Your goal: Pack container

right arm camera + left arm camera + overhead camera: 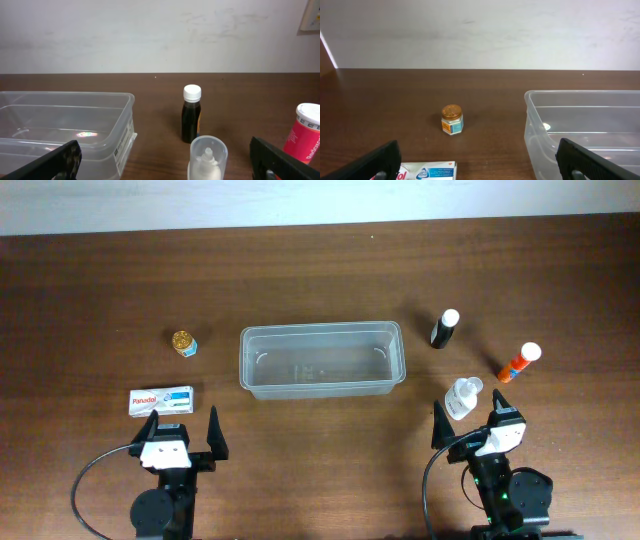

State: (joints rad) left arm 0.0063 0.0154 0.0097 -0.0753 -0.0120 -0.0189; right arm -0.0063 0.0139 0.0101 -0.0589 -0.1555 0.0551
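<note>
The clear plastic container (320, 360) sits empty at the table's middle; it also shows in the left wrist view (585, 132) and the right wrist view (65, 130). A small gold-lidded jar (184, 343) (452, 119) and a white medicine box (161, 400) (427, 171) lie left of it. A black bottle with a white cap (445, 328) (191, 114), a red bottle with a white cap (520, 361) (305, 132) and a clear dropper bottle (462, 397) (207, 159) stand right of it. My left gripper (183, 432) (477, 172) is open, just in front of the box. My right gripper (473, 420) (167, 170) is open, with the dropper bottle ahead of and below its fingers.
The dark wooden table (320, 470) ends at a white wall (300, 200) at the back. The arm bases stand at the front edge, left and right.
</note>
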